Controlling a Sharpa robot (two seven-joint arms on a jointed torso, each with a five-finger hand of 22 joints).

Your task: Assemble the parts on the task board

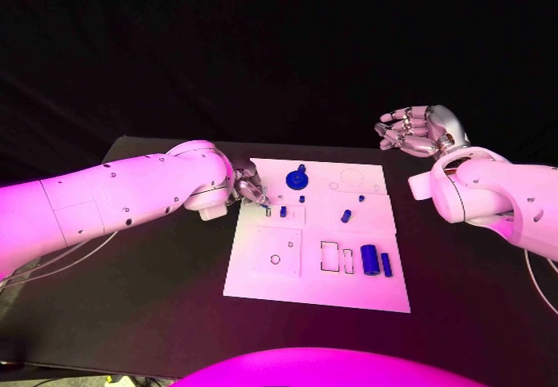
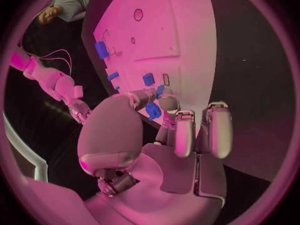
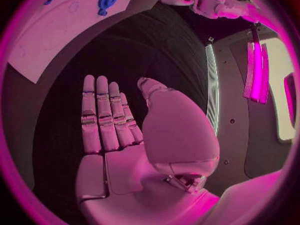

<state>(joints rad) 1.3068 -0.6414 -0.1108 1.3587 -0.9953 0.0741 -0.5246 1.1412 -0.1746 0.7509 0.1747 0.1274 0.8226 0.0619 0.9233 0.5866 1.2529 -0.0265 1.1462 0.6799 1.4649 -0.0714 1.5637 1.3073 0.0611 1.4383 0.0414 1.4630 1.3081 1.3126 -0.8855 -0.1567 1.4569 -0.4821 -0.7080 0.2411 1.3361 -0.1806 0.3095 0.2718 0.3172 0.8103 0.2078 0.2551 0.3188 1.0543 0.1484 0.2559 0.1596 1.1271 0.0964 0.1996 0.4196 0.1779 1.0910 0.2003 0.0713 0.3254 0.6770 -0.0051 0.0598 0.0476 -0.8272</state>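
Lab-like robot test cell: black table (image 1: 139,266), white task board (image 1: 320,266) under coloured light, dark backdrop

text: none legible | labels: none | task board (image 1: 314,274): outlines only, no lettering readable

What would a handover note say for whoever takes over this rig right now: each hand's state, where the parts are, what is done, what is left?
Left hand: at the left edge of the white task board, pinching a small blue part between thumb and a finger.
Right hand: open, fingers straight, holding nothing, raised off the board's far right corner.
Parts: a round blue knob-like piece at the board's far end; small blue pieces mid-board; two blue cylinders lying side by side near the right edge.
Done: cannot tell which pieces are seated.
Left: place the pinched part; several outlined recesses look unfilled.
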